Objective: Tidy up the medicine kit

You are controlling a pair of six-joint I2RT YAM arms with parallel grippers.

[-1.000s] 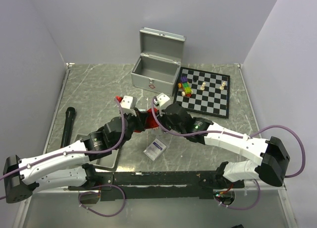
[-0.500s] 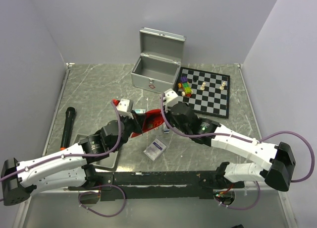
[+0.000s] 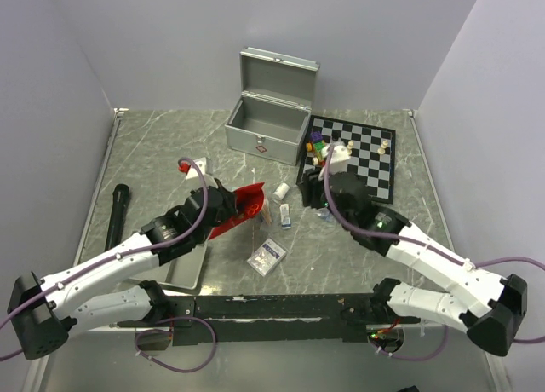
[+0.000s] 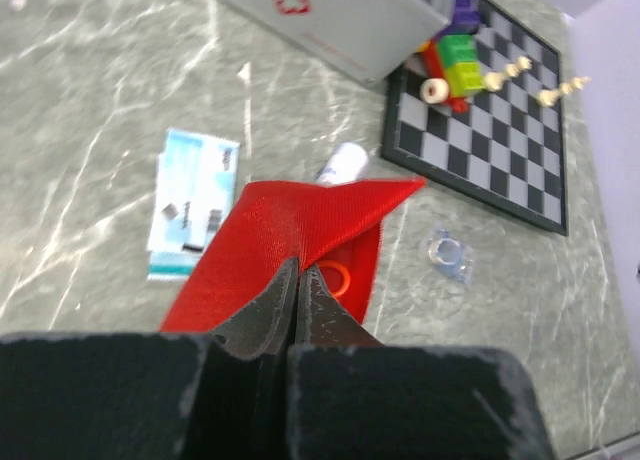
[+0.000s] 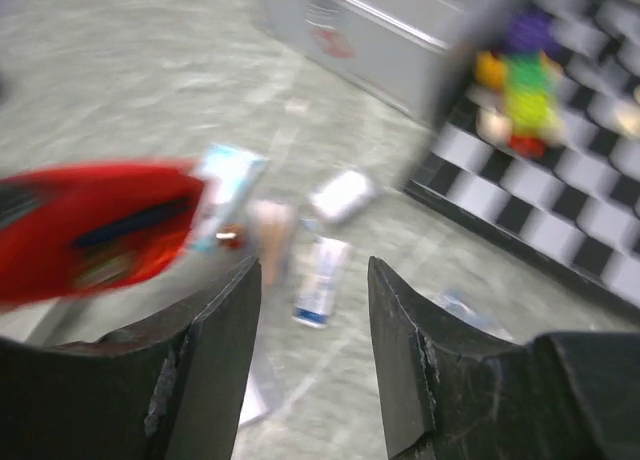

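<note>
My left gripper is shut on the edge of a red pouch and holds it up, tilted; in the left wrist view the jaws pinch the pouch, with an orange ring inside it. My right gripper is open and empty, above the table near the chessboard; in the right wrist view it hovers over a small tube. Loose on the table lie a white roll, the tube, a tan item, a light-blue packet and a clear bag. The grey metal case stands open behind.
A chessboard with toy blocks and several pieces lies at the right. A flat packet lies near the front. A grey tray sits under my left arm. A black torch lies at the left.
My right gripper let go of the red pouch and pulled away to the right. My left gripper drew the pouch left, and several small items now lie on the table.
</note>
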